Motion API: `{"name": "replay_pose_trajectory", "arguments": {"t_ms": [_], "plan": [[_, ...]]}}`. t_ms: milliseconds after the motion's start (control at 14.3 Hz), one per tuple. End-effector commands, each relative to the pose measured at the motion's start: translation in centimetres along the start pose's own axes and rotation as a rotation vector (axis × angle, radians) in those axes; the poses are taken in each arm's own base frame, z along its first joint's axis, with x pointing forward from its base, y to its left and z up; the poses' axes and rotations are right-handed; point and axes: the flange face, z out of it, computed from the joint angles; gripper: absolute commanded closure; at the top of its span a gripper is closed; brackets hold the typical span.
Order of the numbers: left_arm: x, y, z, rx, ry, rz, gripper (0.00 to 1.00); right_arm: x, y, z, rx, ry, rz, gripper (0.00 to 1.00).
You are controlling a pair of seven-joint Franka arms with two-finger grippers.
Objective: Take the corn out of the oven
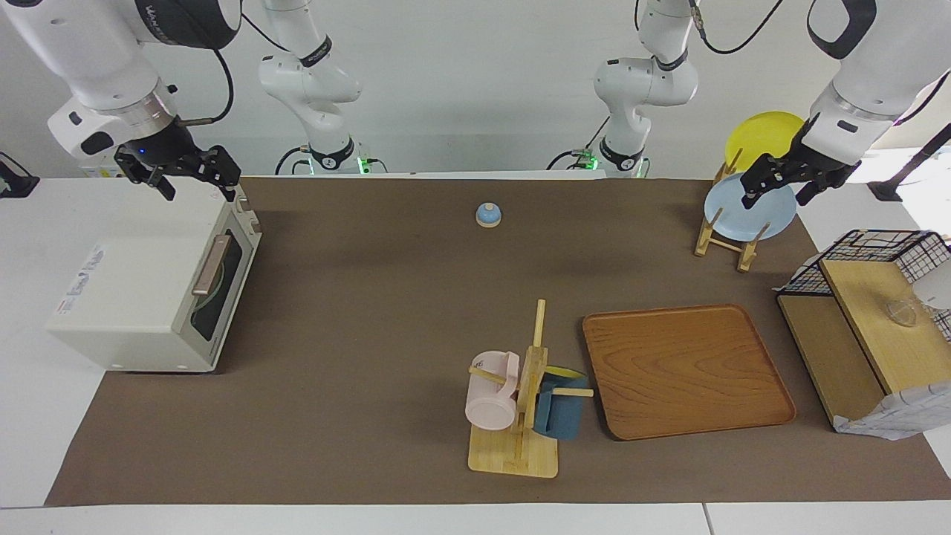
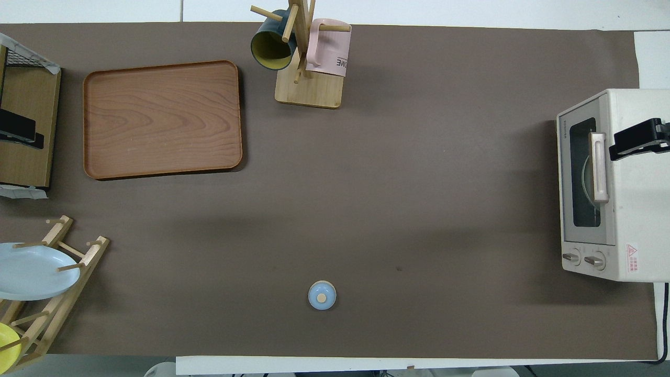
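Note:
The cream-white oven (image 1: pixel 141 275) stands at the right arm's end of the table. Its dark glass door is shut and the bronze handle (image 1: pixel 211 265) faces the middle of the table. It also shows in the overhead view (image 2: pixel 636 209). The corn is hidden. Only a curved pale rim shows through the glass. My right gripper (image 1: pixel 195 186) is open and empty, high above the oven's top. One of its fingers (image 2: pixel 636 139) shows over the oven top beside the handle. My left gripper (image 1: pixel 774 195) is open and empty, up over the wire basket.
A wooden plate rack (image 1: pixel 724 238) holds a light blue plate (image 1: pixel 743 212) and a yellow plate (image 1: pixel 765 137). A wooden tray (image 1: pixel 687 371), a mug tree (image 1: pixel 520 416) with two mugs, a small blue bell (image 1: pixel 488 215) and a black wire basket (image 1: pixel 891 249) with wooden boards are also on the table.

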Motion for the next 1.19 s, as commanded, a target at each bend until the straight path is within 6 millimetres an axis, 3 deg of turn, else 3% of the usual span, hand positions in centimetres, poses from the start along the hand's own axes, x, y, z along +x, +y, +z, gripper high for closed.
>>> {"name": "replay_pose_trajectory", "arguments": {"t_ms": [0, 70, 140, 349, 488, 628, 907, 1116], "plan": [[-0.8, -0.4, 0.0, 0.005, -0.006, -0.018, 0.00, -0.1, 0.0, -0.1, 0.015, 0.017, -0.055, 0.34], [-0.8, -0.4, 0.0, 0.005, -0.006, -0.016, 0.00, -0.2, -0.1, 0.4, 0.014, 0.020, -0.080, 0.59], [-0.8, -0.4, 0.0, 0.005, -0.006, -0.016, 0.00, -0.6, -0.1, 2.1, 0.010, 0.034, -0.091, 0.78], [-0.8, -0.4, 0.0, 0.005, -0.006, -0.016, 0.00, 0.1, -0.7, 8.2, -0.006, 0.091, -0.118, 1.00], [-0.8, -0.4, 0.0, 0.005, -0.004, -0.016, 0.00, 2.1, 0.5, 12.2, -0.004, 0.043, -0.101, 1.00], [-0.8, -0.4, 0.0, 0.005, -0.006, -0.016, 0.00, 2.6, 2.0, 13.7, -0.031, 0.014, -0.089, 1.00], [-0.8, -0.4, 0.0, 0.005, -0.006, -0.016, 0.00, 2.7, 2.8, 14.2, -0.070, -0.002, -0.097, 1.00], [-0.8, -0.4, 0.0, 0.005, -0.006, -0.016, 0.00, 2.6, 3.6, 15.9, -0.066, -0.010, -0.086, 1.00]]}}
